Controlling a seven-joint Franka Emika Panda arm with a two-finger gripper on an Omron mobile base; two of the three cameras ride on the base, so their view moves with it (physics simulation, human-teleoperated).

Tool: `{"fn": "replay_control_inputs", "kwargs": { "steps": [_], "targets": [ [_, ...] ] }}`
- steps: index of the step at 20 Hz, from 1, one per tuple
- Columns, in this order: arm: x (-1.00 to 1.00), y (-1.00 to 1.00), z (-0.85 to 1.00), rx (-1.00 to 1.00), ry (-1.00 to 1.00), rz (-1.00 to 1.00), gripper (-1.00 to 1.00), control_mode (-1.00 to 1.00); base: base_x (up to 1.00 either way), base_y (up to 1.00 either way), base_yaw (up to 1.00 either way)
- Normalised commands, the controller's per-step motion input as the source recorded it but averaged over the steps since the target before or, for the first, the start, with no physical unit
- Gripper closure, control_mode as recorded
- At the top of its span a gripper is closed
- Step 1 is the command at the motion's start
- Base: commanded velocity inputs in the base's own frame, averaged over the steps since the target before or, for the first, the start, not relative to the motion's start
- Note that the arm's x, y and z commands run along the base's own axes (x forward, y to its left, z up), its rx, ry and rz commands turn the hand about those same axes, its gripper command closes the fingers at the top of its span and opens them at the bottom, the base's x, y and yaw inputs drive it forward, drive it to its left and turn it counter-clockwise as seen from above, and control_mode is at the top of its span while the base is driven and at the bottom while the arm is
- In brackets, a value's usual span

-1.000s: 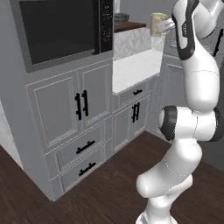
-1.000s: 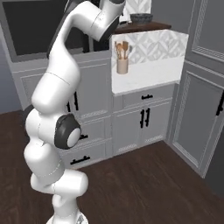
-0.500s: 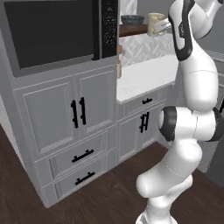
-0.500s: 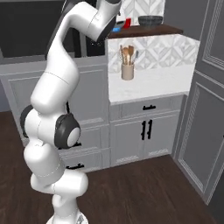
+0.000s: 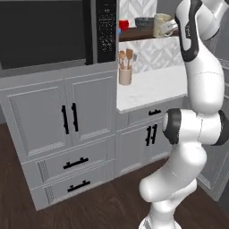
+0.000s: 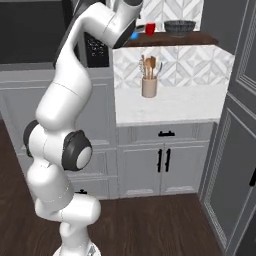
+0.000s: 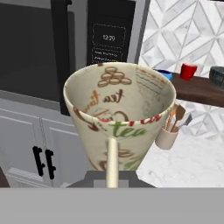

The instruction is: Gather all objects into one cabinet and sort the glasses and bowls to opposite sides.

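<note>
Mug in my claw, held up high.
My gripper (image 7: 111,177) pinches the cream mug (image 7: 120,114) by its handle; red cup (image 6: 150,28) and grey bowl (image 6: 179,27) sit on the shelf (image 6: 170,38).

The cream mug (image 7: 119,118) carries the word "tea" in brown script inside its wall, and "tea" again in green on its outside. The microwave (image 7: 106,39) display reads "12:20"; the smaller panel lettering below is illegible.
</note>
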Motion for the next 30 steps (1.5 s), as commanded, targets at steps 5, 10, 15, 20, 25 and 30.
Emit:
{"fn": "replay_control_inputs", "kwargs": {
  "steps": [5,10,15,20,25,30],
  "targets": [
    [0.0,0.0,0.0,0.0,0.0,0.0,1.0,1.0,0.44,-0.54,0.41],
    [0.0,0.0,0.0,0.0,0.0,0.0,1.0,1.0,0.42,-0.57,0.4],
    [0.0,0.0,0.0,0.0,0.0,0.0,1.0,1.0,0.33,-0.69,0.34],
    [0.0,0.0,0.0,0.0,0.0,0.0,1.0,1.0,0.22,-0.84,0.24],
    [0.0,0.0,0.0,0.0,0.0,0.0,1.0,1.0,0.2,-0.64,0.16],
    [0.0,0.0,0.0,0.0,0.0,0.0,1.0,1.0,0.28,0.0,0.0]
  ]
}}
